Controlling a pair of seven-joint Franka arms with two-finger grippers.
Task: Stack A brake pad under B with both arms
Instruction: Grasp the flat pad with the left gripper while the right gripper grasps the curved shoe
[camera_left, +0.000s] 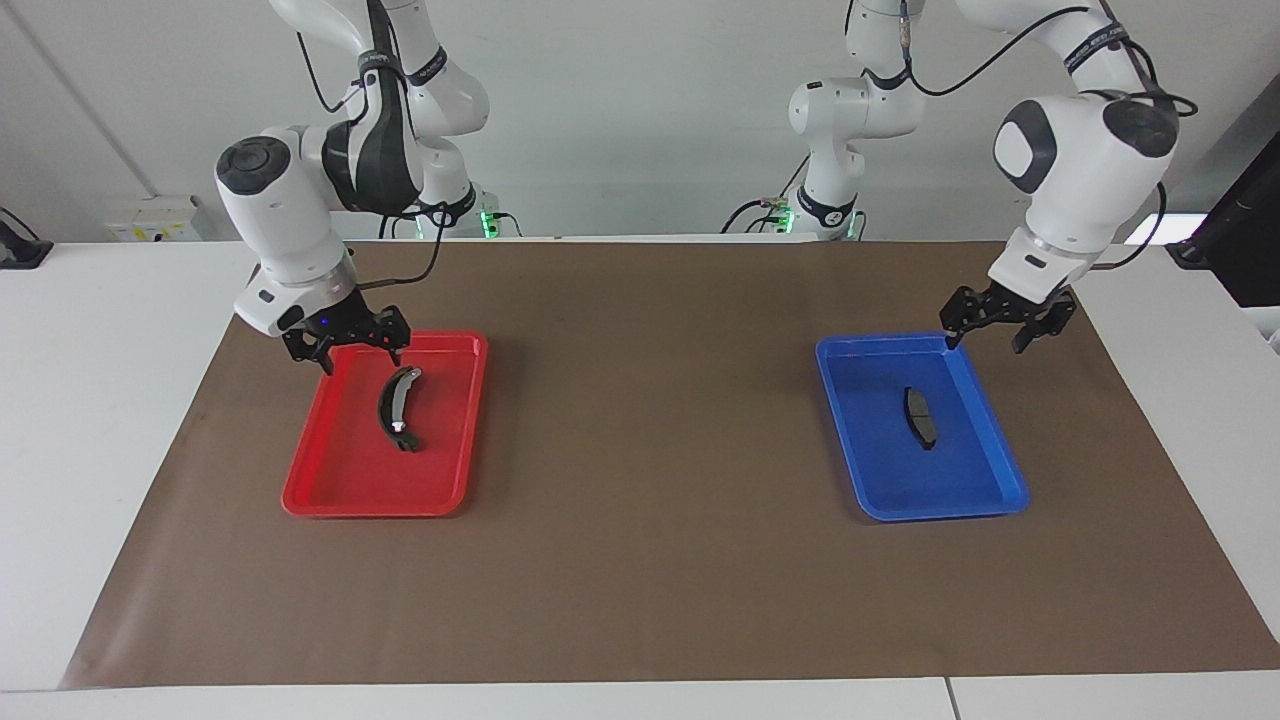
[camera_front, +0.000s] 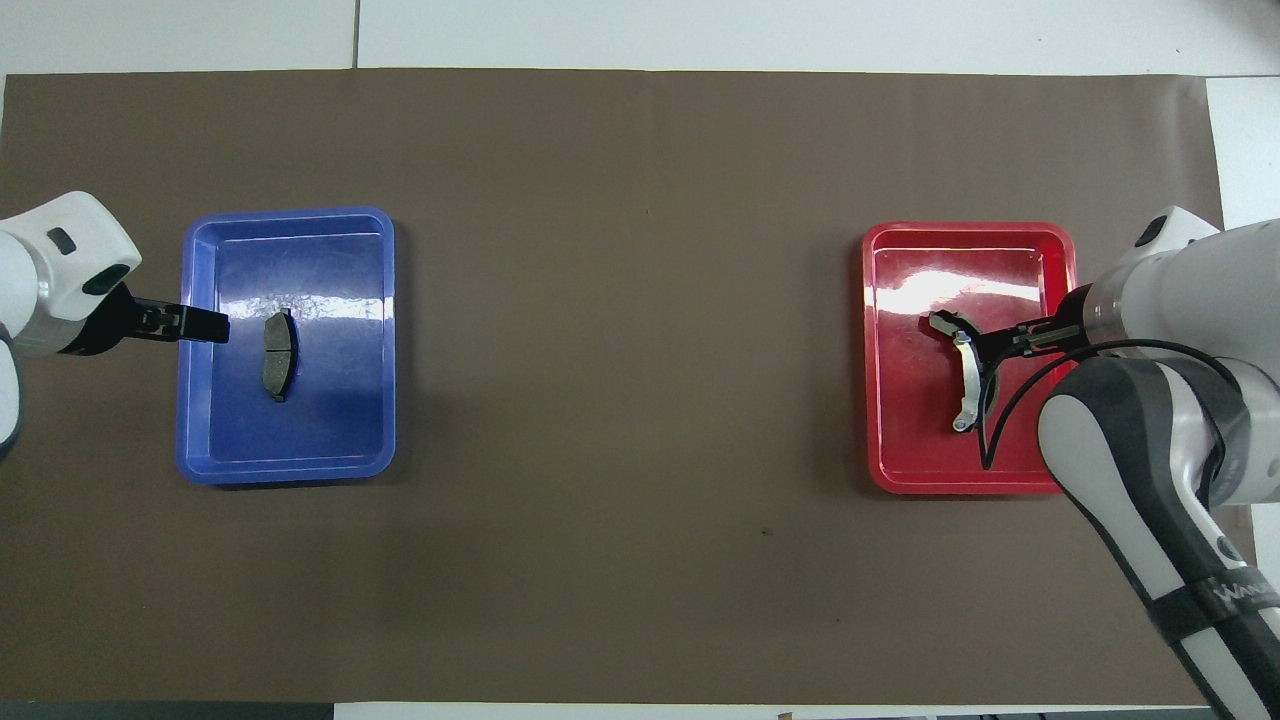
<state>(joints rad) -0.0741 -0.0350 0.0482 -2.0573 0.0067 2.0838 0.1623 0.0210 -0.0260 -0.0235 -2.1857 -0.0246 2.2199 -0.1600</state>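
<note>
The short dark grey brake pad A (camera_left: 920, 416) lies in a blue tray (camera_left: 940, 490) toward the left arm's end of the table; it also shows in the overhead view (camera_front: 278, 356). The long black crescent B (camera_left: 397, 408) with silvery ends lies in a red tray (camera_left: 330, 490) toward the right arm's end, and shows from above too (camera_front: 962, 378). My left gripper (camera_left: 988, 338) hangs open and empty over the blue tray's outer side edge. My right gripper (camera_left: 360, 354) hangs open and empty over the red tray, close to B.
Both trays sit on a brown mat (camera_left: 650, 430) that covers most of the white table. The mat (camera_front: 630, 330) stretches bare between the blue tray (camera_front: 330, 430) and the red tray (camera_front: 1020, 260).
</note>
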